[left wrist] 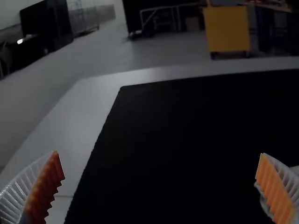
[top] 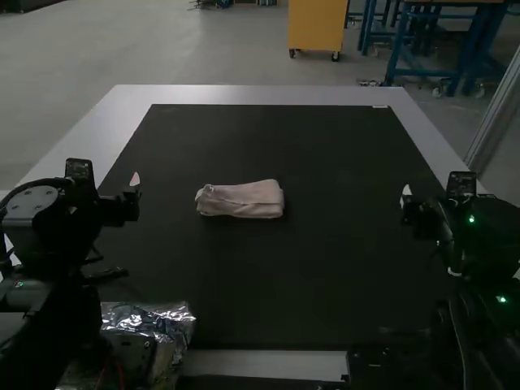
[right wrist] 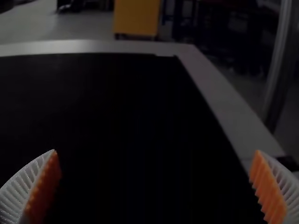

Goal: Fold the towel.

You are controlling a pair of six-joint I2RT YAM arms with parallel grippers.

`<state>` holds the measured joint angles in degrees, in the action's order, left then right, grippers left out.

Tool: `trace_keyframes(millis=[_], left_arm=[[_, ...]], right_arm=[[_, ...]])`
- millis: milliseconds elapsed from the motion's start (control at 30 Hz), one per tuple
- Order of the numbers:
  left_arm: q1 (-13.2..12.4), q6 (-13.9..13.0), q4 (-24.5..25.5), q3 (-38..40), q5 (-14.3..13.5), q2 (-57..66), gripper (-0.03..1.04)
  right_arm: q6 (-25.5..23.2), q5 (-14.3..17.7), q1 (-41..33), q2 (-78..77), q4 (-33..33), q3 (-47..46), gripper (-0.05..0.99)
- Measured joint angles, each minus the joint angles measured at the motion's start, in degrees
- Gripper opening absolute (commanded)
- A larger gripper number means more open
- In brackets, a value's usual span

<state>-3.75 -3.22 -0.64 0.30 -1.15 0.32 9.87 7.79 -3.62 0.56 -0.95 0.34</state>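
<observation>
From where I stand, the high view has a small, pale pink cloth towel (top: pixel 241 200) folded into a compact oblong on the black mat (top: pixel 260 138) that covers most of the light grey tabletop (top: pixel 252 94). It sits a bit toward the mat's left edge, about midway between far and near, its left end slightly uneven. The left arm (top: pixel 49 236) and right arm (top: pixel 479 236) flank it, both well apart from it. I'd judge the folding done or nearly so; the next move needs only a light squaring of that end, or nothing.

In the left wrist view, the left gripper (left wrist: pixel 159 153) is spread wide, nothing pinched between its ribbed fingers.

In the right wrist view, the right gripper (right wrist: pixel 156 150) gapes too, empty, facing the mat's far right corner.
</observation>
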Motion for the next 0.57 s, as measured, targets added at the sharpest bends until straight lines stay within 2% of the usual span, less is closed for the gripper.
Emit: trace_keyframes(millis=[567], left_arm=[[0.0,0.0,0.02,0.02,-0.17,0.0,0.97]], right_arm=[[-0.04,-0.52,0.0,0.0,0.0,0.0,0.92]])
